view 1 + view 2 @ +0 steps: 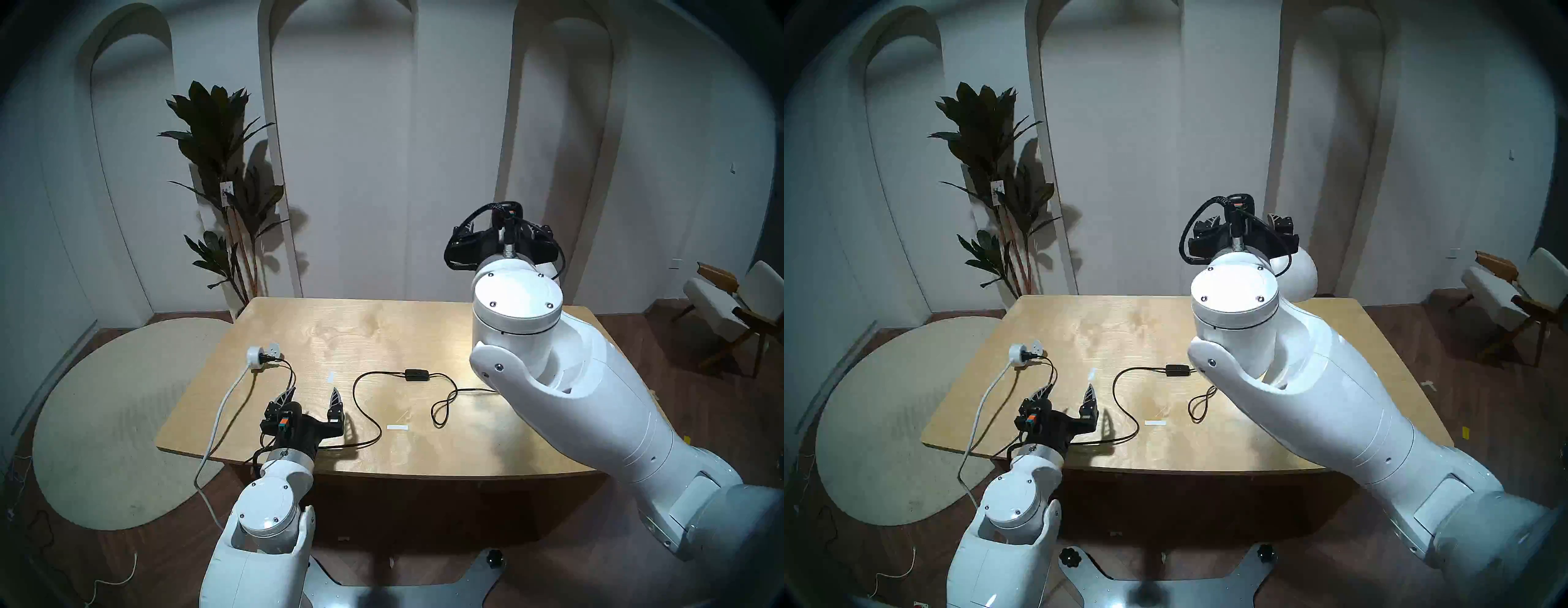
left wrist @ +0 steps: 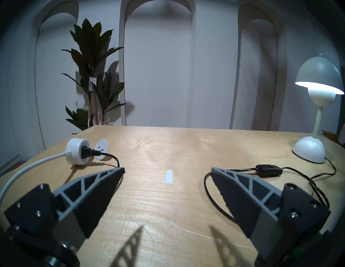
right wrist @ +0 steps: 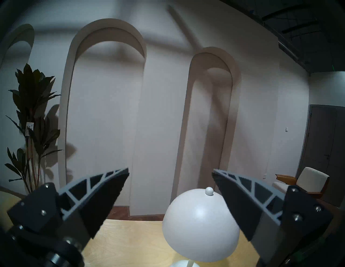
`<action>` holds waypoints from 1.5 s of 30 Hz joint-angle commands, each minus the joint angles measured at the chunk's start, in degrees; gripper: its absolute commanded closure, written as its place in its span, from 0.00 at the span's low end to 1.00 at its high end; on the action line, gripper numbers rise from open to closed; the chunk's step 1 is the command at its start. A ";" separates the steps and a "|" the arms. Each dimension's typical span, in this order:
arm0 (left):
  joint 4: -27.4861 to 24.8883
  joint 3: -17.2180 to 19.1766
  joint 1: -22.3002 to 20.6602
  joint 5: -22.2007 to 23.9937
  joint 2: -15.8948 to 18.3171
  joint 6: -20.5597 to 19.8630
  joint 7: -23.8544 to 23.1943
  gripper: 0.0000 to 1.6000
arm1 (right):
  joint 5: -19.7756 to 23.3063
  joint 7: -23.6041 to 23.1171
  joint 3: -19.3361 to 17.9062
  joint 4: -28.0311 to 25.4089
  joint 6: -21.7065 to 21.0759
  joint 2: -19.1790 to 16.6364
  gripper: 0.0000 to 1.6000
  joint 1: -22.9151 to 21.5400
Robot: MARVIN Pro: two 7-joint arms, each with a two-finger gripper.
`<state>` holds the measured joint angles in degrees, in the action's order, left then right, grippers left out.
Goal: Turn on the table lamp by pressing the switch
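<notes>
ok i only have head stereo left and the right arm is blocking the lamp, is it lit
observer: yes, the left wrist view shows the table lamp glowing under its shade
operator: where does it stand
observer: on the right side of the table, its base just beyond the switch, with the black cord running between them
operator: and the right gripper, holding anything
observer: no, the right wrist view shows the right gripper with its jaws apart and empty, close to the shade but not touching it
</notes>
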<state>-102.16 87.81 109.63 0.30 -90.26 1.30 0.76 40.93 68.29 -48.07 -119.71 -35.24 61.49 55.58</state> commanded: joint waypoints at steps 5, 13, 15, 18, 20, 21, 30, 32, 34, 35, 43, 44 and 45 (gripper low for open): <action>-1.44 0.04 -0.28 0.02 -0.02 0.19 0.02 0.00 | -0.15 -0.06 -0.53 0.15 -0.32 0.97 0.00 -1.82; -1.43 0.04 -0.28 0.02 -0.02 0.19 0.02 0.00 | -0.66 0.16 -0.99 0.23 -0.44 0.49 0.00 -2.15; -1.43 0.04 -0.29 0.02 -0.02 0.20 0.02 0.00 | -0.84 0.46 -1.40 0.16 0.07 0.41 0.00 -2.06; -1.42 0.04 -0.29 0.02 -0.02 0.21 0.02 0.00 | 0.52 0.38 -3.10 -0.91 1.73 0.66 0.00 -0.81; -1.42 0.04 -0.29 0.02 -0.02 0.20 0.02 0.00 | 0.54 0.37 -3.11 -0.92 1.77 0.65 0.00 -0.79; -1.43 0.04 -0.29 0.02 -0.02 0.20 0.02 0.00 | 0.56 0.36 -3.14 -0.93 1.83 0.64 0.00 -0.77; -1.44 0.04 -0.28 0.02 -0.02 0.19 0.02 0.00 | 0.91 0.49 -3.05 -1.00 2.17 0.41 0.00 -0.81; -1.44 0.04 -0.28 0.02 -0.02 0.19 0.02 0.00 | 0.99 0.54 -3.01 -1.00 2.23 0.36 0.00 -0.85; -1.44 0.04 -0.28 0.02 -0.02 0.19 0.02 0.00 | 1.06 0.59 -2.96 -1.00 2.28 0.30 0.00 -0.89; -1.44 0.04 -0.28 0.02 -0.02 0.19 0.02 0.00 | 1.08 0.60 -2.95 -1.00 2.30 0.29 0.00 -0.90; -1.45 0.04 -0.28 0.02 -0.02 0.18 0.02 0.00 | 1.14 0.65 -2.89 -1.00 2.37 0.23 0.00 -0.94; -1.45 0.04 -0.28 0.02 -0.02 0.18 0.02 0.00 | 1.14 0.65 -2.88 -1.00 2.37 0.22 0.00 -0.95; -1.45 0.04 -0.28 0.02 -0.02 0.18 0.02 0.00 | 1.15 0.65 -2.88 -1.00 2.38 0.22 0.00 -0.95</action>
<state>-102.22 87.81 109.65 0.30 -90.26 1.30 0.76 42.28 69.12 -50.65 -120.01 -32.96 61.93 55.11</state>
